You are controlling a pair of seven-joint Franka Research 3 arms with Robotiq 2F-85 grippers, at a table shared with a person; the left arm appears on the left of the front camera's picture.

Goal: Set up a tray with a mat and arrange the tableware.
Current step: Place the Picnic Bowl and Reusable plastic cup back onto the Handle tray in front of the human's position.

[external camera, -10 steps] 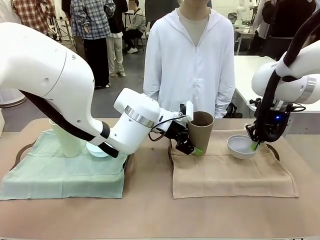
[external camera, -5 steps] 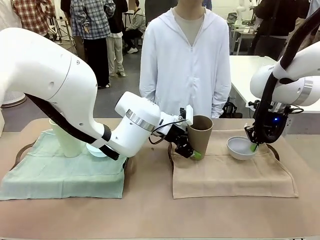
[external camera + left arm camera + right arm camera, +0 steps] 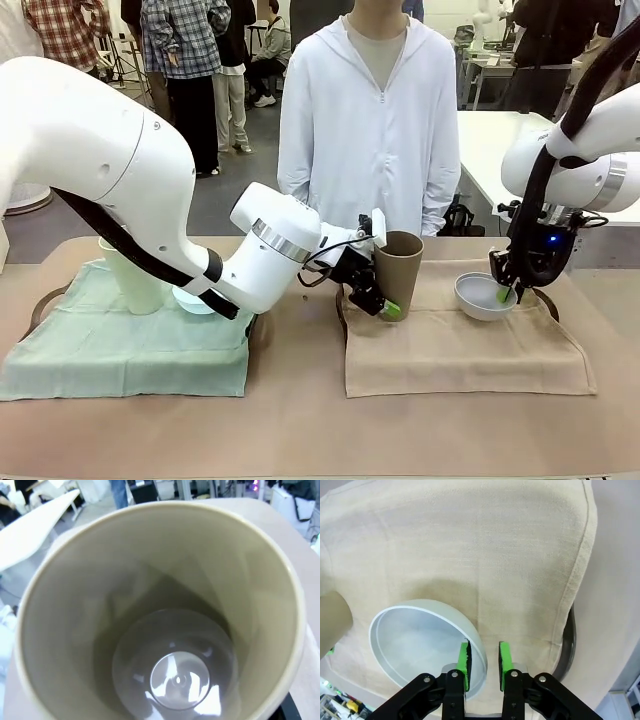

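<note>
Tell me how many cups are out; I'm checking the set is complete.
2: the brown cup on the beige mat at the left gripper; the pale green cup on the green mat, partly hidden behind the left arm.

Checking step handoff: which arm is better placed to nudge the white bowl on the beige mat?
Right: its gripper has its jaws astride the white bowl's rim; the left gripper is at the brown cup.

Two cups—brown (image 3: 400, 270), pale green (image 3: 135, 283)—two bowls—white (image 3: 482, 296), light blue (image 3: 193, 299)—two mats (image 3: 450, 350).
</note>
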